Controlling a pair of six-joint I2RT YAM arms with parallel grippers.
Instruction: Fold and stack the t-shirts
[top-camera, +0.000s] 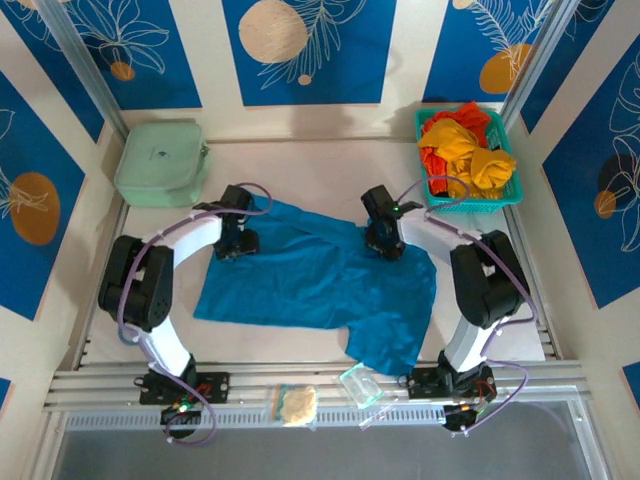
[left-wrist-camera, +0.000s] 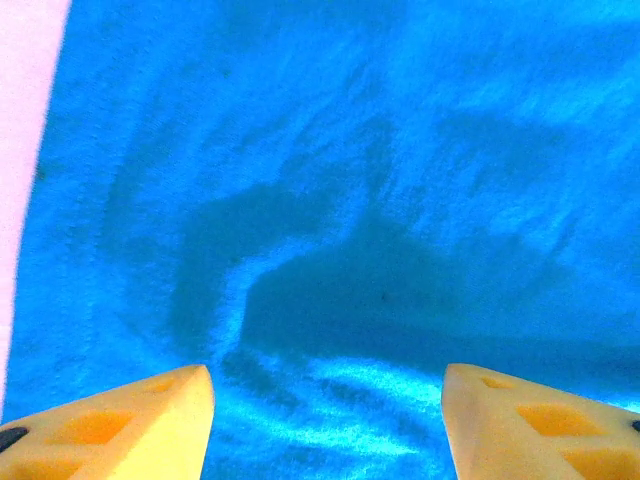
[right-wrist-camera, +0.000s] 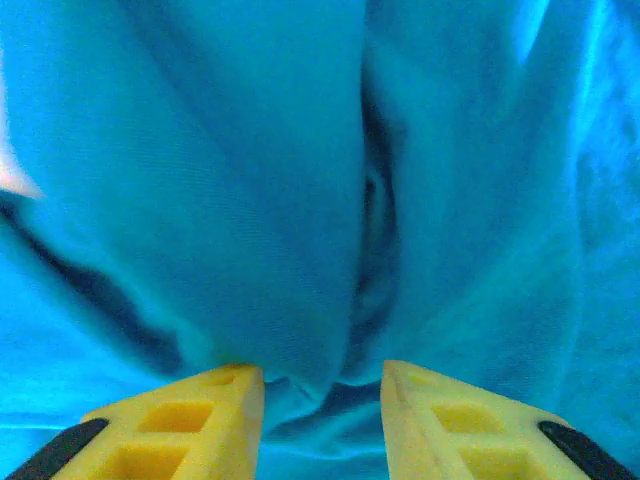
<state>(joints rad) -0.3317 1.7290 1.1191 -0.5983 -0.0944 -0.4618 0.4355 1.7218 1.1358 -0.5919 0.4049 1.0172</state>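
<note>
Shirt: I see the deep teal-blue cloth t-shirt (top-camera: 310, 275) lying flat, its long axis running rightward from the pale green rounded zip case (top-camera: 160, 165).
Left gripper (left-wrist-camera: 325, 375): released, spread wide.
Right gripper (right-wrist-camera: 322, 372): released; wrist view adds shirt bunched between jaws.

Lab cell; aluminium rails (top-camera: 250, 373), patterned walls (top-camera: 330, 60)

Teal-blue t-shirt (top-camera: 310, 280): soft matt cloth, fine weave, creased. Left gripper (left-wrist-camera: 325, 372) fingers (left-wrist-camera: 130, 425): matt yellow plastic. Right gripper (right-wrist-camera: 322, 370): same. Basket (top-camera: 470, 203) right of the t-shirt: teal plastic mesh holding red and orange t-shirts (top-camera: 465, 145), crumpled matt cloth. Table (top-camera: 300, 170): pale, smooth, matt.
</note>
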